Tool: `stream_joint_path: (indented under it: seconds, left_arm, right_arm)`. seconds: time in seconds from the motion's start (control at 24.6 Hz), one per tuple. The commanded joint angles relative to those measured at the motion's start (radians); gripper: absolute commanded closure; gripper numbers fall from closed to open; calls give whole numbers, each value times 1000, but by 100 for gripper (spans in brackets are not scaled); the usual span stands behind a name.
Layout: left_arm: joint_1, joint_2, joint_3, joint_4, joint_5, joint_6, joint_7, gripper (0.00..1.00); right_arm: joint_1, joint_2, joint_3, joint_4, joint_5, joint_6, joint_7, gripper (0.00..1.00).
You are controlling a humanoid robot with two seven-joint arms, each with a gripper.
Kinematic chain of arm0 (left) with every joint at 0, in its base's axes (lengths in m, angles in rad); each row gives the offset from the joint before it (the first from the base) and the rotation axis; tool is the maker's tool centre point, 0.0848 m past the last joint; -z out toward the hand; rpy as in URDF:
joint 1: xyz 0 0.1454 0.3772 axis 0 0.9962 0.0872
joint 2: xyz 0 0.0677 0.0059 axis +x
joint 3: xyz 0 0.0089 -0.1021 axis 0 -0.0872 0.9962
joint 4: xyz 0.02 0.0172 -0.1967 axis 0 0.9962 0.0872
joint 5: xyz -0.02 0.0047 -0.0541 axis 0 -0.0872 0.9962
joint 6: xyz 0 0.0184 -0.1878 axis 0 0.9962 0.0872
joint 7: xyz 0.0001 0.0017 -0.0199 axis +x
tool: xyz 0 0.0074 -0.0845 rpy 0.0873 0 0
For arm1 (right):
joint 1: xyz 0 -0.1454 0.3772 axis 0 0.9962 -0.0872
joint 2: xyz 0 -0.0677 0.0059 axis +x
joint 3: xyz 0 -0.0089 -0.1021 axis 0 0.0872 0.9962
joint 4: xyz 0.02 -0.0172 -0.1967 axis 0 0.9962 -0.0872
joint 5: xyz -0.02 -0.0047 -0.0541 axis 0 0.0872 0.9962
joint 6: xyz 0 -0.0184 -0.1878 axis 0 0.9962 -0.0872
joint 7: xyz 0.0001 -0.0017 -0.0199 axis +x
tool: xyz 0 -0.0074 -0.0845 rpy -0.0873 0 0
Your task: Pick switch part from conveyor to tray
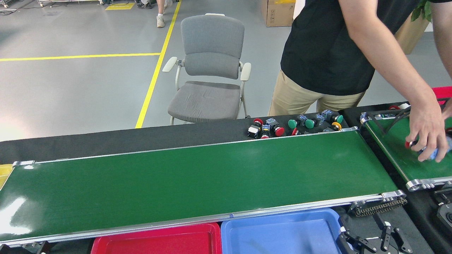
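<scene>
Nearest edge, bottom right: right black pincer (pixel 374 240), fingers spread apart and holding nothing, low beside the trays. Left pincer: only its tip in view, at the bottom left edge.

Shallow red plastic tray (pixel 155 243) and shallow blue plastic tray (pixel 282 231), side by side, touching, just below the conveyor's near rail.

Long glossy dark-green conveyor belt with silver aluminium side rails (pixel 197 176): surface bare, running left to right across the view.

Shorter green belt (pixel 399 148), at right, angled away; a person's hand (pixel 427 132) rests on it, closed round a blue-and-red switch part (pixel 432 151).

Black worktop strip (pixel 123 139) behind the conveyor: cluster of push-button switch parts with red, green and yellow caps (pixel 296 126), lying just past the far rail, right of centre.

Person in black shirt and khaki trousers (pixel 317 53), standing behind the worktop.

Grey upholstered office chair with white armrests (pixel 210 70), on the grey floor.
</scene>
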Motion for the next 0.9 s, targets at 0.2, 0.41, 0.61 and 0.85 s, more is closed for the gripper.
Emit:
stream_joint_path:
  seconds: [0.2, 0.41, 0.61, 0.85]
  left_arm:
    - [-5, 3, 8, 14, -1, 1, 9, 0]
    - [-12, 5, 19, 13, 5, 6, 9, 0]
    - [-18, 6, 19, 14, 8, 10, 8, 0]
    - [-25, 5, 19, 14, 8, 9, 8, 0]
  right_arm:
    - [-6, -3, -1, -12, -1, -3, -5, 1]
    - [-26, 0, -1, -13, -1, 5, -4, 1]
    - [-37, -3, 1, -10, -1, 5, -2, 1]
    - [-46, -2, 1, -6, -1, 9, -1, 1]
